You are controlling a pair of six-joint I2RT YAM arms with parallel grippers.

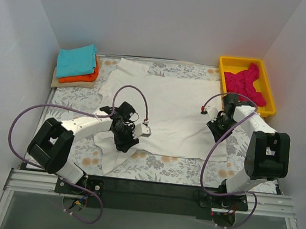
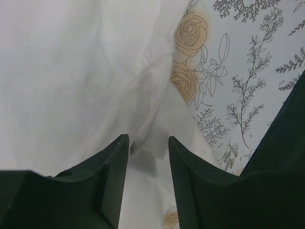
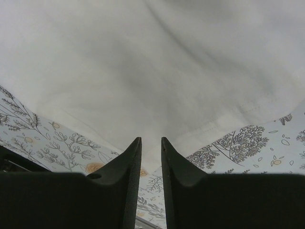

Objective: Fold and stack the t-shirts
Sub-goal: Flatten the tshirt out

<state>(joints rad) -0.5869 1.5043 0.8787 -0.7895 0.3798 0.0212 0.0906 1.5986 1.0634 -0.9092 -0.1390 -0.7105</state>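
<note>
Overhead view. The cream-white t-shirt (image 1: 170,108) lies spread open across the middle of the floral table cloth (image 1: 153,166), collar towards the far left and hem towards the right. At the far left corner the teal t-shirt (image 1: 76,60) rests folded on top of the folded orange t-shirt (image 1: 80,78), both on a beige mat (image 1: 55,81). At the far right the magenta-pink t-shirt (image 1: 246,83) lies crumpled in a yellow bin (image 1: 238,61).

The left gripper (image 1: 126,139) is down on the near left part of the cream-white shirt, beside its near sleeve. The right gripper (image 1: 217,128) is at the shirt's right edge.

Left wrist view. The left gripper's jaws stand part-way apart with a raised crease of white cloth between them. Whether the fingers (image 2: 114,162) press that crease cannot be told from this angle. Printed roses of the table cloth show just to the right of the shirt's edge.

Right wrist view. The right gripper's jaws are part open above the stitched hem of the cream-white shirt, where the cloth edge shows between the fingers (image 3: 136,148). Table cloth shows on both sides.
</note>
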